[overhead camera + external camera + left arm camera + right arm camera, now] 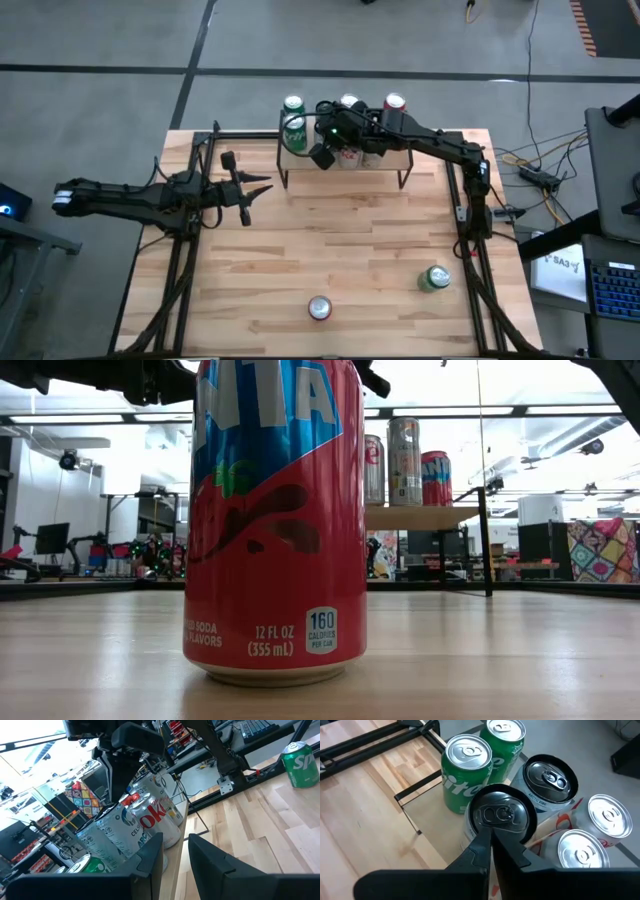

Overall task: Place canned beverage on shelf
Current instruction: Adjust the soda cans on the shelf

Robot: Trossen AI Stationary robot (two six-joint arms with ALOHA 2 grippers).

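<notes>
Near the table's (340, 250) front edge a red Fanta can (319, 308) stands upright, a green Sprite can (434, 278) toward the front right corner. Along the left edge the left gripper (240, 190) hangs, fingers narrowly apart, holding nothing. At the back edge, several cans crowd the shelf (385, 157), the right gripper (492, 837) pinched shut above a black-topped can (501, 815) there.

The shelf (300, 165), light wood on black legs, stands at the table's far edge. Upright cans (293, 131) crowd its top.
</notes>
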